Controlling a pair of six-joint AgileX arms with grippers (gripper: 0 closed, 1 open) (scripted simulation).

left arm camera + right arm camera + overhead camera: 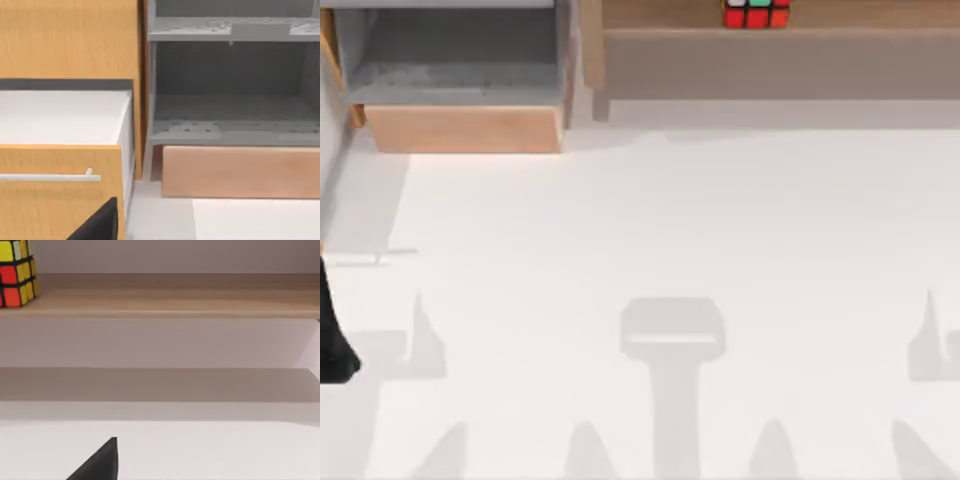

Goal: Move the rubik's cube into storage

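The rubik's cube [757, 12] stands on a wooden shelf [780, 35] at the table's far right, with red and green squares showing from above. In the right wrist view the cube [17, 272] shows yellow and red faces at the picture's left edge, well away from a black part of my right gripper [100, 462], which hangs low over the white table. My left gripper [335, 345] sits at the table's left edge. The left wrist view looks at the open grey storage compartment [230, 110], with a black part of that gripper [100, 222] in front of the wooden drawer.
The storage unit [460, 128] at the far left has a light wood front lip and a grey inside. Beside it, in the left wrist view, is a wooden drawer [60, 190] with a white bar handle [50, 176]. The white table [650, 220] spreads between the arms.
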